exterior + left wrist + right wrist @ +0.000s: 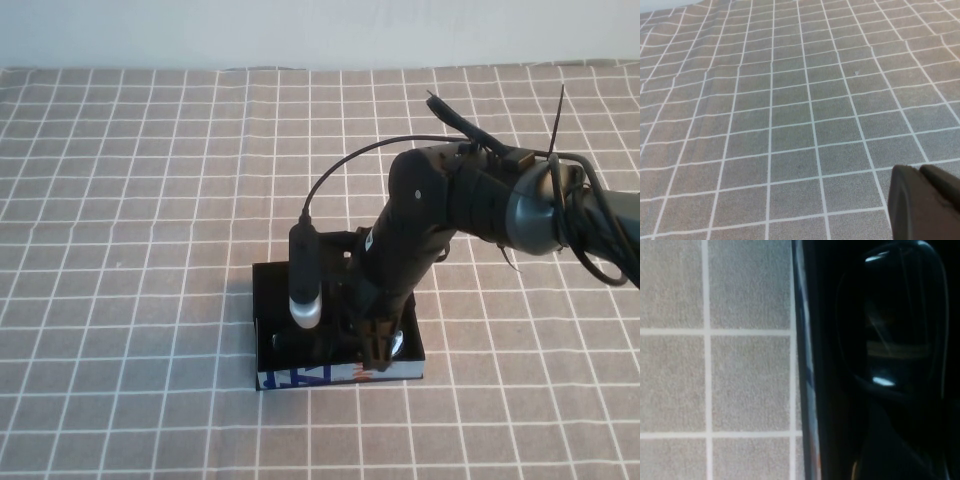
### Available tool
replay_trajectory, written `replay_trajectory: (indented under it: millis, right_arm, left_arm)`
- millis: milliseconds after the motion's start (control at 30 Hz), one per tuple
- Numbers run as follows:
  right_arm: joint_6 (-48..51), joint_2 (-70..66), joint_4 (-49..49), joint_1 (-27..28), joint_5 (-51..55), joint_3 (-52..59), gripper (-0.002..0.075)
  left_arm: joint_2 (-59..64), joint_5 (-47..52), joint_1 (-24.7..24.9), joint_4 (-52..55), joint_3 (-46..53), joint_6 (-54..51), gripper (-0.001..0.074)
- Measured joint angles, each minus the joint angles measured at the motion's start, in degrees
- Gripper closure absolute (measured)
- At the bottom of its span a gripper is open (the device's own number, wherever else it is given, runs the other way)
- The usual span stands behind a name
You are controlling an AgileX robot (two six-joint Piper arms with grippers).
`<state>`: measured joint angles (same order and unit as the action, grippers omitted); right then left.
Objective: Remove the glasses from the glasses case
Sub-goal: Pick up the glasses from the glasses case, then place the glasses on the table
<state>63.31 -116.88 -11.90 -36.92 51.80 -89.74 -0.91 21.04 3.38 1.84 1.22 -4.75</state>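
The glasses case [300, 377] is a shallow black box with a white front edge printed in blue and orange, lying near the table's front centre. My right gripper [378, 350] reaches down into its right half, close to the front wall. A glossy bit of the glasses [399, 343] shows just right of the gripper; another shows at the case's left end. In the right wrist view a dark glossy lens of the glasses [900, 320] fills the case beside the case's wall [802, 365]. My left gripper [920, 171] hangs over bare cloth, away from the case, its fingers together and empty.
A grey tablecloth with a white grid [140, 200] covers the whole table. A black cylinder with a white tip [304, 285], on a cable from the right arm, hangs over the case's left half. The left arm is out of the high view.
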Motion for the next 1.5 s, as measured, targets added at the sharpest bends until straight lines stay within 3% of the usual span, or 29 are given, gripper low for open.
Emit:
replay_trajectory:
  millis: [233, 333, 667, 967, 1200, 1500]
  right_arm:
    - [0.0, 0.0, 0.6, 0.0, 0.3, -0.1, 0.0664]
    - [0.0, 0.1, 0.6, 0.0, 1.6, -0.9, 0.0702]
    - [-10.6, 0.1, 2.7, -0.1, 14.3, -14.7, 0.0722]
    - [-35.7, 2.5, 4.9, 2.2, 18.5, -21.0, 0.0723]
    - [-48.4, 12.5, 5.3, 7.8, 18.0, -9.0, 0.0723]
    - [-65.4, 29.6, 4.1, 11.2, 0.9, 22.8, 0.0723]
  left_arm:
    - [0.0, 0.0, 0.0, 0.0, 0.0, 0.0, 0.0739]
    - [0.0, 0.0, 0.0, 0.0, 0.0, 0.0, 0.074]
    - [0.0, 0.0, 0.0, 0.0, 0.0, 0.0, 0.0739]
    - [0.0, 0.0, 0.0, 0.0, 0.0, 0.0, 0.0739]
    - [0.0, 0.0, 0.0, 0.0, 0.0, 0.0, 0.0739]
    - [0.0, 0.0, 0.0, 0.0, 0.0, 0.0, 0.0739]
